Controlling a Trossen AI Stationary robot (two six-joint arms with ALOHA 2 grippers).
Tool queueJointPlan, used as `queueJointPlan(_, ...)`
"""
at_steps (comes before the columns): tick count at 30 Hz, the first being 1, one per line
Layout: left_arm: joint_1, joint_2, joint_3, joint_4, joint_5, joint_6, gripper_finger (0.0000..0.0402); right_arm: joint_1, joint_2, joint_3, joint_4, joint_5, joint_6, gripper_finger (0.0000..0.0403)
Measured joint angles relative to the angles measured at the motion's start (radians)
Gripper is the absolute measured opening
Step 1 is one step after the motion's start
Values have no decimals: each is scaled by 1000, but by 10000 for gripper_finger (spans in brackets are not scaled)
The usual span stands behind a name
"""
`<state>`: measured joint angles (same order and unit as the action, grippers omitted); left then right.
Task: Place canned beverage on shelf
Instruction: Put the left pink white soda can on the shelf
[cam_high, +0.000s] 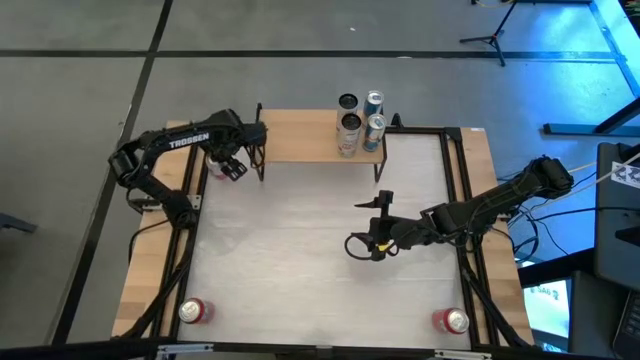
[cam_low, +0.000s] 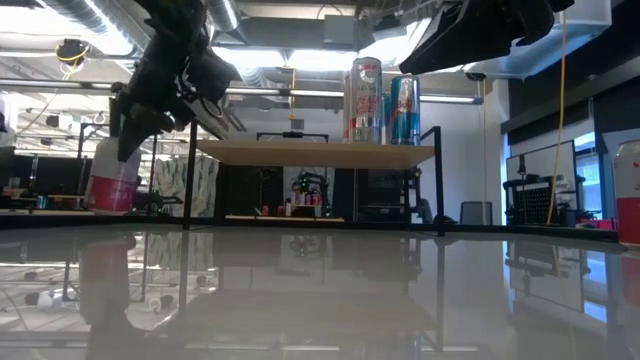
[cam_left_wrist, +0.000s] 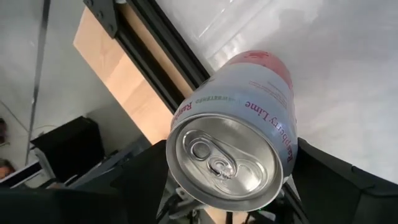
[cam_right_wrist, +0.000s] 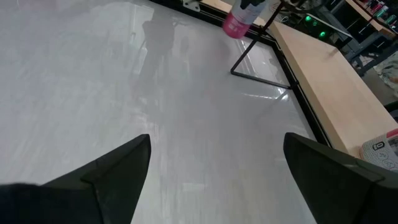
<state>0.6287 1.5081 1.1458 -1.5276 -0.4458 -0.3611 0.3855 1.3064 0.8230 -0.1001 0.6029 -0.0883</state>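
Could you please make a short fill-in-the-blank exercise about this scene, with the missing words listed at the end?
1. The left gripper holds a pink can near the ____ end of the shelf.
2. ____ cans already stand together on the shelf, at its right end.
3. The jaws of the right gripper, which hangs over the white table, are ____.
4. Two more red cans wait at the table's ____ corners.

Missing words: left; four; open; front

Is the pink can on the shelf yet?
No. The left gripper holds the pink can in the air beside the shelf.
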Motion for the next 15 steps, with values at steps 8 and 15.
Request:
queueJointPlan(8, -133, -1, 1, -43, 66, -104, 279, 0, 0, 0, 0, 0, -1, 363)
queueJointPlan(15, -284, -1, 1, -43, 140, -142, 273, 0, 0, 0, 0, 0, -22, 363)
